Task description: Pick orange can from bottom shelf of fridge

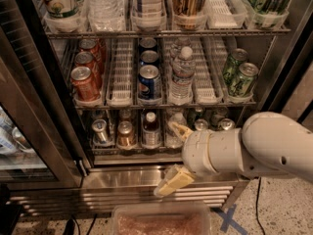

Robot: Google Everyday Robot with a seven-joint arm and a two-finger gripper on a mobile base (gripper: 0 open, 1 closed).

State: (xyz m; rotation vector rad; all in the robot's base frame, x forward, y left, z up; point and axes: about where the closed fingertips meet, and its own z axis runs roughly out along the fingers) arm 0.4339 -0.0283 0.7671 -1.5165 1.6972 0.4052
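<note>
The orange can (pixel 126 134) stands on the bottom shelf (pixel 113 151) of the fridge (pixel 122 179), in the second lane from the left. A silver-grey can (pixel 100 130) is to its left and a dark bottle (pixel 150 129) to its right. My gripper (pixel 174 156) is open and empty in front of the shelf's right half, to the right of and below the orange can. Its upper finger (pixel 180 130) sits in front of a clear water bottle (pixel 172 124). Its lower finger (pixel 172 182) hangs over the steel base grille. My white arm hides the shelf's right end.
The rack above holds red cans (pixel 84 82), blue cans (pixel 148 80), a water bottle (pixel 182 77) and green cans (pixel 240 75). The open door's dark frame (pixel 44 106) stands at the left. A clear bin (pixel 161 222) sits on the floor below.
</note>
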